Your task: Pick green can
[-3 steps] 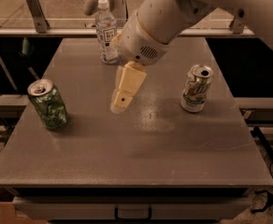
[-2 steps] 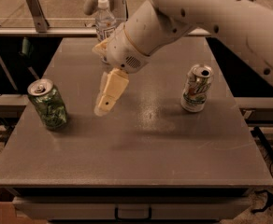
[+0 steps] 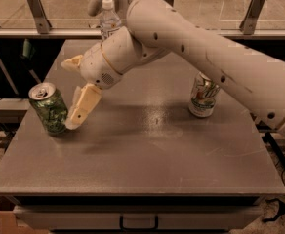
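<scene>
Green can [image 3: 49,110]: one, standing upright near the left edge of the worktop [image 3: 157,160]. Its silver top and pull tab are facing up and its base is resting on the surface.

End effector [image 3: 68,95]: one, hanging low over the worktop just to the right of the green can. It is released, with the fingers spread wide and grasping nothing.

Fingers: two. The lower finger [image 3: 84,106] is slanting down and to the left, its tip ending at the can's lower right side. Whether it is touching the can or lying just beside it cannot be told. The upper finger [image 3: 71,63] is pointing left, behind the can's top and apart from it.

Arm [image 3: 206,48]: one, pale and thick, reaching in from the right edge and crossing over the middle of the worktop toward the left side.

White can [image 3: 203,95]: one, with green lettering, standing upright on the right half of the worktop, well apart from the green can. The arm is partly covering its top.

Clear bottle [image 3: 109,21]: one, with a white cap, standing at the back edge, its lower part hiding behind the arm.

Drink containers in all: three, being two cans and one bottle.

Worktop: one, grey and flat, carrying all three containers.

Drawer handle [image 3: 138,223]: one, showing below the front edge.
</scene>
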Controlling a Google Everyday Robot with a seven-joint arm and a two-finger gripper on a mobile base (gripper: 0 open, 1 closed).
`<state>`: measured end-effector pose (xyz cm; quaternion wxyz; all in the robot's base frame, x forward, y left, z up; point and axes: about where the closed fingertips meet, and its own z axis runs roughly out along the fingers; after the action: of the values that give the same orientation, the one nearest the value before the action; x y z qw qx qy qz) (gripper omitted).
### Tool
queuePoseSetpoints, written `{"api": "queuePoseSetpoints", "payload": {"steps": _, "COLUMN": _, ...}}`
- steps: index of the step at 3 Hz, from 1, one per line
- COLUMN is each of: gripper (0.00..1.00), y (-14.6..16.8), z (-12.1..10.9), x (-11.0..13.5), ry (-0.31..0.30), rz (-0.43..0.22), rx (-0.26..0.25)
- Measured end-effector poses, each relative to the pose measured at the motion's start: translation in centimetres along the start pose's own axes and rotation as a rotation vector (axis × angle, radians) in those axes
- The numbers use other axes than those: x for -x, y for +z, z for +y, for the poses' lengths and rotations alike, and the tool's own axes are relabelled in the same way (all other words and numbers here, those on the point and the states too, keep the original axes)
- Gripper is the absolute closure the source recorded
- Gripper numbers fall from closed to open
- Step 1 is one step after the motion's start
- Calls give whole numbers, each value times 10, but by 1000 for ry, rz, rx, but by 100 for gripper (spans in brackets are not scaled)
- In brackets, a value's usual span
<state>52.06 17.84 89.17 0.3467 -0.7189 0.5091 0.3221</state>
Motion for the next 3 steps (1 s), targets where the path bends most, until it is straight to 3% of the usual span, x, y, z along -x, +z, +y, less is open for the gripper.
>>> {"api": "queuePoseSetpoints", "payload": {"steps": 1, "gripper": 17, "y": 29, "z": 10, "x": 10, "ry": 5, "rz": -70, "rx": 63}}
{"api": "queuePoseSetpoints", "payload": {"steps": 2, "gripper": 39, "y": 42, "z": 14, "x": 17, "ry": 15, "rz": -103, "rx": 88}}
{"api": "queuePoseSetpoints", "payload": {"steps": 3, "gripper": 64, "y": 40, "z": 11, "x": 19, "ry": 30, "rz": -110, "rx": 79}}
